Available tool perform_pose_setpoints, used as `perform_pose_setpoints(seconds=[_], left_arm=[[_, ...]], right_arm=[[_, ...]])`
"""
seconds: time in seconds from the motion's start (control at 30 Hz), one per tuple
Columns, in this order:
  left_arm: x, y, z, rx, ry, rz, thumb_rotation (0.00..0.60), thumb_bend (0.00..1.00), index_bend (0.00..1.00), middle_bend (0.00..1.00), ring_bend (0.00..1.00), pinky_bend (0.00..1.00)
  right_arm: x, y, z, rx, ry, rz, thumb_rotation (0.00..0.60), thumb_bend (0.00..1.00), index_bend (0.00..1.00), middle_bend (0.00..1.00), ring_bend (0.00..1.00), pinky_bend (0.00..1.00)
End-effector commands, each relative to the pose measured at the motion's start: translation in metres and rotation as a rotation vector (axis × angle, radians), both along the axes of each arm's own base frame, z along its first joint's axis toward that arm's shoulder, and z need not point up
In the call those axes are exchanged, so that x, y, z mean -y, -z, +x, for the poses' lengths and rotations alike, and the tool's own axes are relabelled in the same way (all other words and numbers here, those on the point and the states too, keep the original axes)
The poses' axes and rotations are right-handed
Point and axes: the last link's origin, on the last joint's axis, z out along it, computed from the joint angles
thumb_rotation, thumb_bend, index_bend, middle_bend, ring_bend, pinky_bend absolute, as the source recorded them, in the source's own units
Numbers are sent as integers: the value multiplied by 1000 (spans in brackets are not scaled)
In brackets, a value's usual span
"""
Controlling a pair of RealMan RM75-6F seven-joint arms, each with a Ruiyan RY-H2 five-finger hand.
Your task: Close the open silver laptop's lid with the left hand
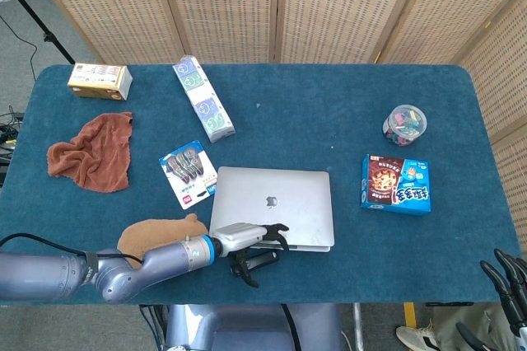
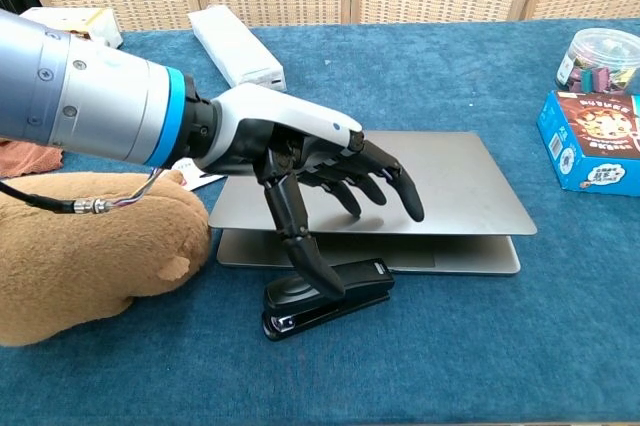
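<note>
The silver laptop (image 1: 273, 217) (image 2: 440, 186) lies near the table's front edge with its lid nearly down; a thin gap over the base still shows at the front in the chest view. My left hand (image 1: 251, 240) (image 2: 320, 161) rests palm down on the lid's front left part, fingers spread and pressing on it, thumb hanging over the front edge toward the stapler. It holds nothing. Only dark fingertips of my right hand (image 1: 509, 281) show at the head view's bottom right corner, off the table.
A black stapler (image 2: 325, 298) lies just in front of the laptop, under my thumb. A brown plush toy (image 2: 90, 251) sits left of it. A blue snack box (image 1: 396, 184), a clear jar (image 1: 404, 123), a blister pack (image 1: 188, 171), a rust cloth (image 1: 90, 153) and boxes (image 1: 202, 97) lie around.
</note>
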Motion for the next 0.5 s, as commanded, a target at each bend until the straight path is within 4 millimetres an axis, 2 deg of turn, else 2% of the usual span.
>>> perform_pose_setpoints(seconds=[0.03,0.5], left_arm=[[3,3,-2,-9,8,-8,600,92,249,45,80,117],[12,16,-16,-34,-10,-37,600,93,249,45,80,117]], right_arm=[[0,0,0,0,1,2,600,183,0,0,0,61],[1,1,0,2,4,8,600,183,0,0,0,61]])
